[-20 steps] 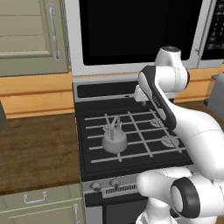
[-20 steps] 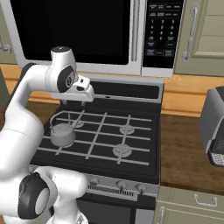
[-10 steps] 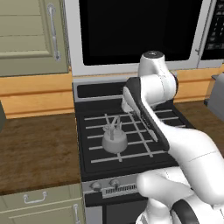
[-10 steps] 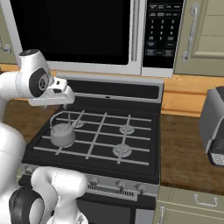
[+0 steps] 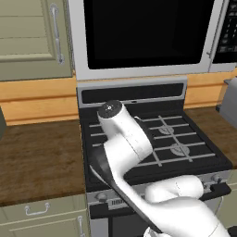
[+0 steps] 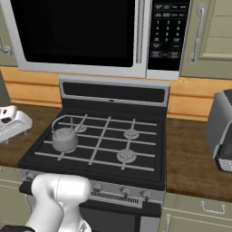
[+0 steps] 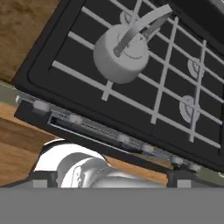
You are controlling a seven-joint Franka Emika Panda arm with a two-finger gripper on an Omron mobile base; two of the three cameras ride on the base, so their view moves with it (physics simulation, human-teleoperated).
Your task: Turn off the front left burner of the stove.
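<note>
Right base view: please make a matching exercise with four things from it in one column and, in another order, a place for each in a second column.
Things:
1. kettle
2. microwave
3. coffee machine
4. knobs

Places:
A. on the counter, right of the stove
B. along the stove's front strip
C. on the front left of the cooktop
D. on the wall above the stove

Pairs: 1-C, 2-D, 3-A, 4-B

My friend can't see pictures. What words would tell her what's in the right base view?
A black-topped stove with pale grate bars fills the middle, and a grey kettle sits on its front left burner. A row of small silver knobs runs along the stove's front strip, and a big microwave hangs above.
</note>
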